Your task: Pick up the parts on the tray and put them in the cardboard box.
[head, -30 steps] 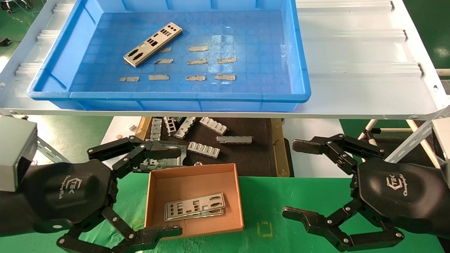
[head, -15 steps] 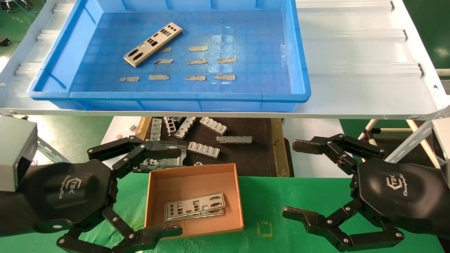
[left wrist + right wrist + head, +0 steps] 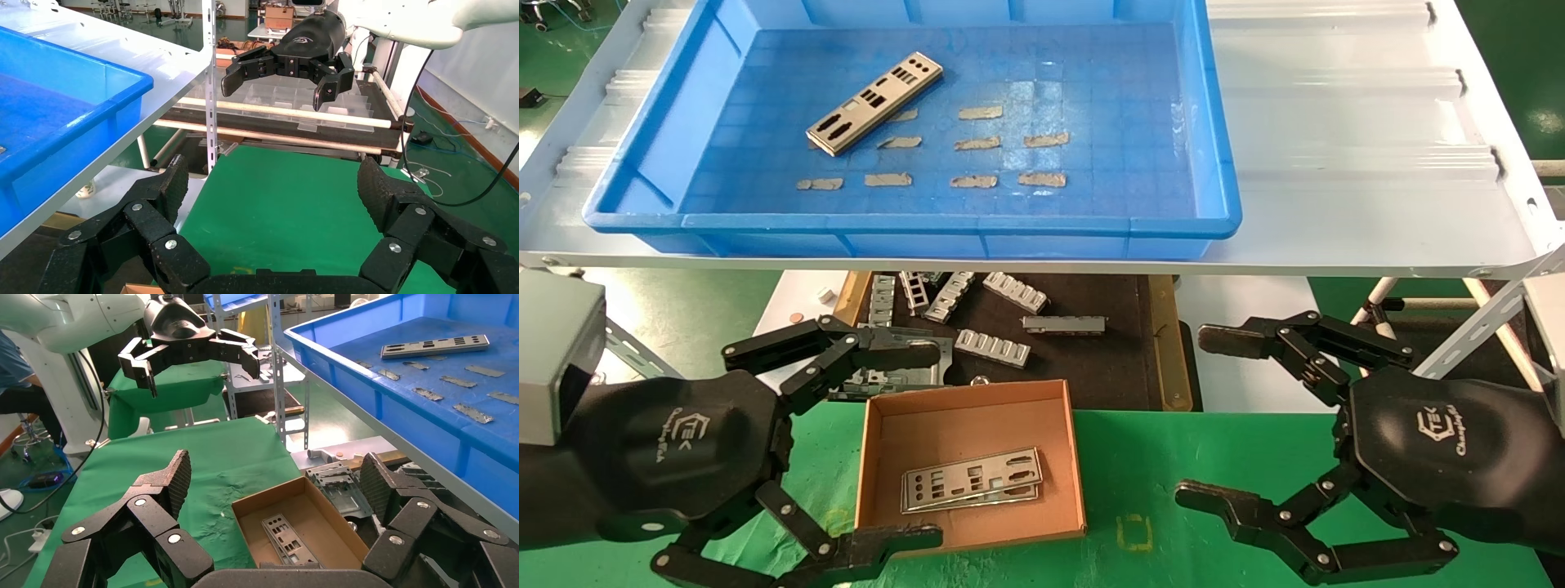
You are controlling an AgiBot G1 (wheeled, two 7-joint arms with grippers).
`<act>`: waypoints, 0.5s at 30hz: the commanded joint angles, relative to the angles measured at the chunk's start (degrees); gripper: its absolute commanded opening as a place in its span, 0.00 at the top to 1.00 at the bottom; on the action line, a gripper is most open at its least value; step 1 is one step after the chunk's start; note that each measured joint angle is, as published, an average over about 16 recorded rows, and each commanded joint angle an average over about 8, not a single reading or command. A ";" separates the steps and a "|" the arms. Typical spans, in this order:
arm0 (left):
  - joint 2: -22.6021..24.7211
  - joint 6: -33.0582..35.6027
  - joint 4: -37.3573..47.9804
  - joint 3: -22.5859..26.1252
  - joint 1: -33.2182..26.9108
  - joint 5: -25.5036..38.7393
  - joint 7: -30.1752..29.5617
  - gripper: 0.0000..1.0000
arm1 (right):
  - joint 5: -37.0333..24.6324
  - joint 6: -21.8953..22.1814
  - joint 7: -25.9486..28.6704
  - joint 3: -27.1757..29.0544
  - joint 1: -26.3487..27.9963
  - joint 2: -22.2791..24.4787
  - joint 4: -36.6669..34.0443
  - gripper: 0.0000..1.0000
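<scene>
One silver part (image 3: 875, 103) lies slanted at the far left of the blue tray (image 3: 641, 214), which stands on a raised white shelf. Below it, the cardboard box (image 3: 869, 457) sits on the green cloth with two stacked plates (image 3: 971, 479) inside. My left gripper (image 3: 923, 445) hangs open and empty at the box's left side. My right gripper (image 3: 1200, 415) hangs open and empty to the right of the box. The right wrist view shows the box (image 3: 257, 508), its plates (image 3: 284, 536), the tray (image 3: 367, 386) and the part (image 3: 434, 346) beyond the open right gripper (image 3: 273, 474).
Several grey tape-like patches (image 3: 977, 143) lie on the tray floor. Under the shelf (image 3: 1336, 163), a dark mat (image 3: 1091, 367) carries ribbed grey brackets (image 3: 993, 347). Green cloth (image 3: 1156, 465) stretches between the box and the right gripper.
</scene>
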 commanded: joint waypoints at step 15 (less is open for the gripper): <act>0.00 0.00 0.00 0.00 0.00 0.00 0.00 0.00 | 0.00 0.00 0.00 0.00 0.00 0.00 0.00 0.00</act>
